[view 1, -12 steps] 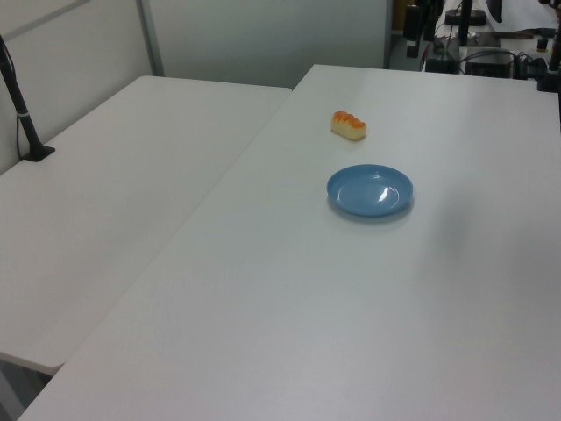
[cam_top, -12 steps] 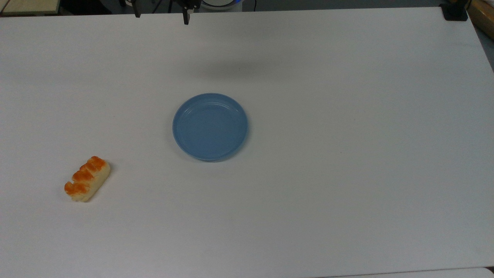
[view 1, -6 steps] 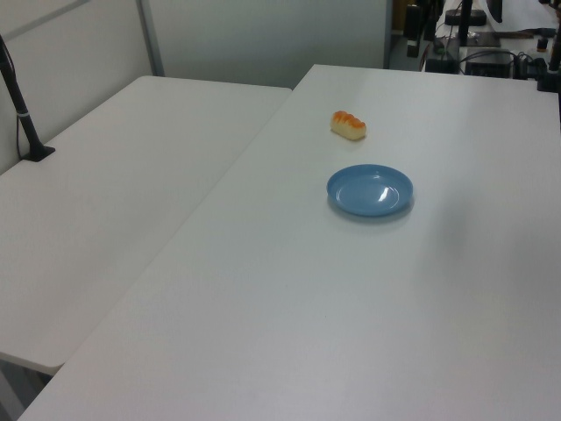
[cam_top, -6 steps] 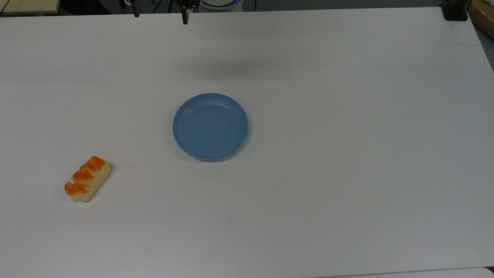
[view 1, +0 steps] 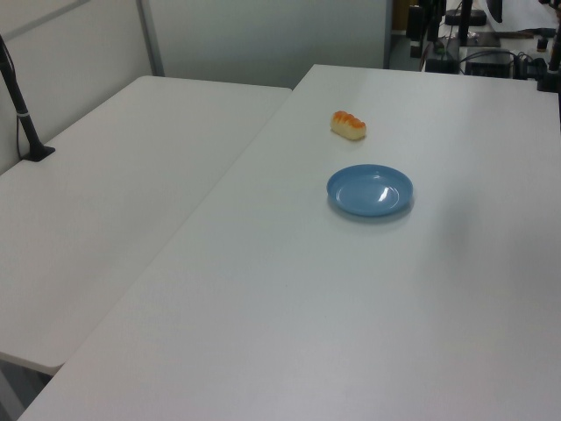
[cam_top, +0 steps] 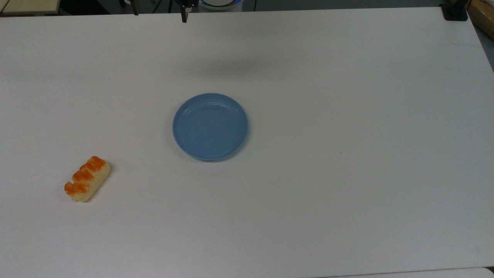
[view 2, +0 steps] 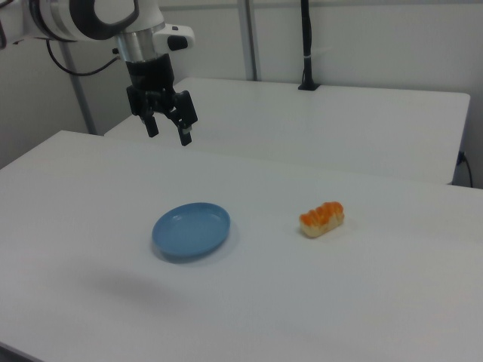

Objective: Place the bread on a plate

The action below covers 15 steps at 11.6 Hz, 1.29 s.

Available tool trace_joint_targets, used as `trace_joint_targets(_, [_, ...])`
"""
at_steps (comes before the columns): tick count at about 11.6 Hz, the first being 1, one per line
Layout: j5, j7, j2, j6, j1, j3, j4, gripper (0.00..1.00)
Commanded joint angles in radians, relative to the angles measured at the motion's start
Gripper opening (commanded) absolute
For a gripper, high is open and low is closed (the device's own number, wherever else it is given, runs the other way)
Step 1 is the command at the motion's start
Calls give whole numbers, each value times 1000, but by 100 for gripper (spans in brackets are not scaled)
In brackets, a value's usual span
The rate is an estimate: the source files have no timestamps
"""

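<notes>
The bread (cam_top: 87, 178), a pale roll with an orange-brown segmented top, lies on the white table near the top view's lower left. It also shows as the bread (view 1: 348, 125) and the bread (view 2: 322, 219). The light-blue plate (cam_top: 210, 126) sits empty near the table's middle, seen too as the plate (view 1: 369, 190) and the plate (view 2: 191, 229). My gripper (view 2: 168, 133) hangs open and empty, high above the table beyond the plate, far from the bread. In the top view the gripper (cam_top: 159, 13) shows only as two fingertips (cam_top: 184, 17) at the upper edge.
The white table (cam_top: 347, 154) has wide bare room around both things. A black clamp (cam_top: 455, 11) sits at its top-right corner in the top view. A second white table (view 1: 114, 202) adjoins it, carrying a black post (view 1: 26, 114).
In the top view the fingertips have crept slightly toward the upper edge. Bread and plate have not moved.
</notes>
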Motion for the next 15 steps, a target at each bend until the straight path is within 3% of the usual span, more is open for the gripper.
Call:
trace_joint_targets(1, [23,-21,-12,-12,-28,-7,0,100])
trace_joint_targets(9, [23,-9,26,-15,-2,9,9,100])
trace_joint_targets(15, [9,-10,163,285,-80,-35,12,100])
